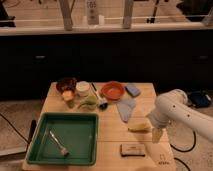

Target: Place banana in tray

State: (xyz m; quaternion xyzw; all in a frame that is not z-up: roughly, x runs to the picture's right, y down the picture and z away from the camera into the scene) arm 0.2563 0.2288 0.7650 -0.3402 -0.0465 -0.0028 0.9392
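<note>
A white robot arm (175,110) reaches in from the right over a light wooden surface (111,137), and its end effector (157,134) points downward near the right edge, just beside the right end of the banana (139,127). Whether the end effector is spread or pressed together cannot be told, nor whether it touches the fruit. The banana lies flat on the bare wood, pale yellow and roughly crosswise, well apart from the tray (62,116). That green tray sits at the front left of the surface, and a metal fork (59,144) lies inside it at a slant. In front of the banana rests a flat light-brown rectangular block (132,149) with dark edges. Behind the banana lies a crumpled pale blue cloth (126,109). Farther back stand a round orange bowl (112,91) and, to its right, a blue sponge (132,90). At the back left are a dark bowl (66,84), a white cup (82,88), a small yellow-orange chunk (67,97) and a green item (88,104) clustered close together.
</note>
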